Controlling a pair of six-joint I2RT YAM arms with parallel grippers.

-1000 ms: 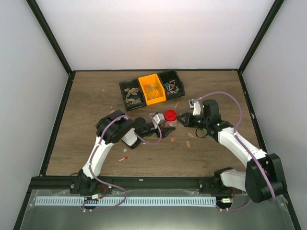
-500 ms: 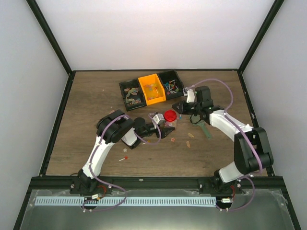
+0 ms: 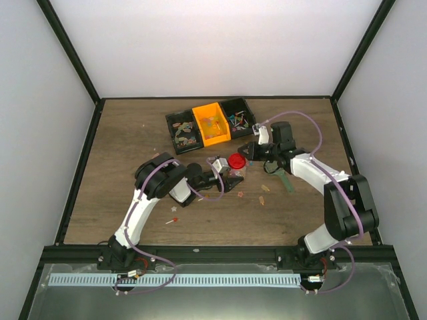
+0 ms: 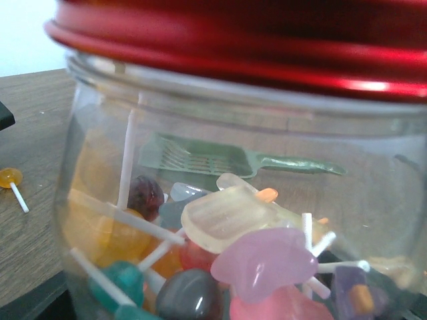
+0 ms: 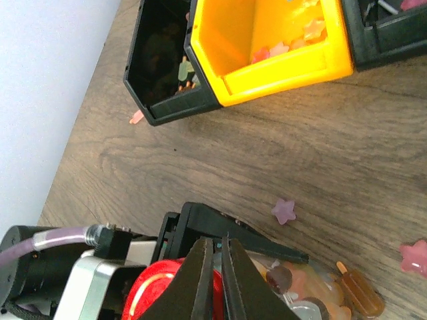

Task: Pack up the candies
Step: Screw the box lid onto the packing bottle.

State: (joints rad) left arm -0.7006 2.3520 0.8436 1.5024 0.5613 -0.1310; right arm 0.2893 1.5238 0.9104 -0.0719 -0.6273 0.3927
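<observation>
Glass jar (image 4: pixel 233 220) full of candies (image 4: pixel 260 263), red lid (image 4: pixel 267 33) on, gripped in left jaws; right jaws clenched empty over lid; more candies in yellow bin (image 5: pixel 287 70) and black bins (image 5: pixel 167 90) (few loose on table (image 5: pixel 300 153)).

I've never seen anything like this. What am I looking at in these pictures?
Two robot arms bolted to a table. The wide picture looks down from above; the other two come from a camera on each wrist. The left gripper clasps a glass jar of candies, red lid on top. The right gripper, shut, is poised at that lid, apparently holding nothing. Behind sit a yellow bin and black bins; a green scoop and a lollipop lie loose.
</observation>
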